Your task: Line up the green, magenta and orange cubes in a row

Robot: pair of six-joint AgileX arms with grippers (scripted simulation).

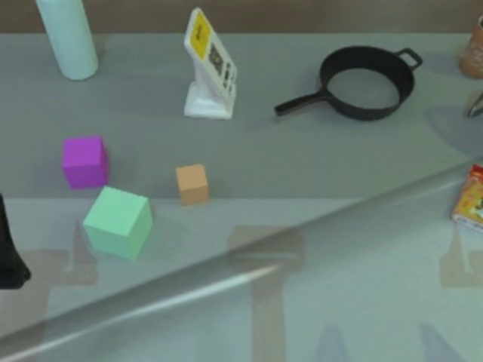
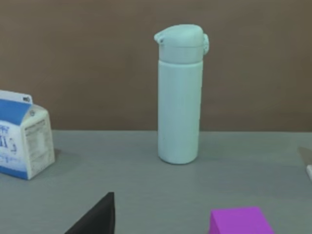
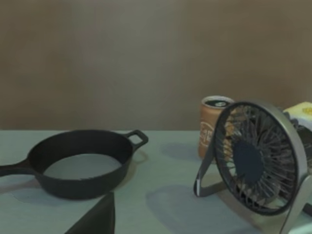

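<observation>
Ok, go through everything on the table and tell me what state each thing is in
green cube: flat on table, turned askew, ungripped
magenta cube: flat, apart from the green one
orange cube: flat, standing alone
bottle: upright, lid closed
skillet: upright, empty
milk carton: upright
can: upright
fan: standing
left gripper: at left edge

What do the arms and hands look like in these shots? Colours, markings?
Little shows. The left arm is a matte black, angular shape at the top view's left edge. Each wrist view shows only a black wedge: left hand, right hand. No markings or cables are visible.
</observation>
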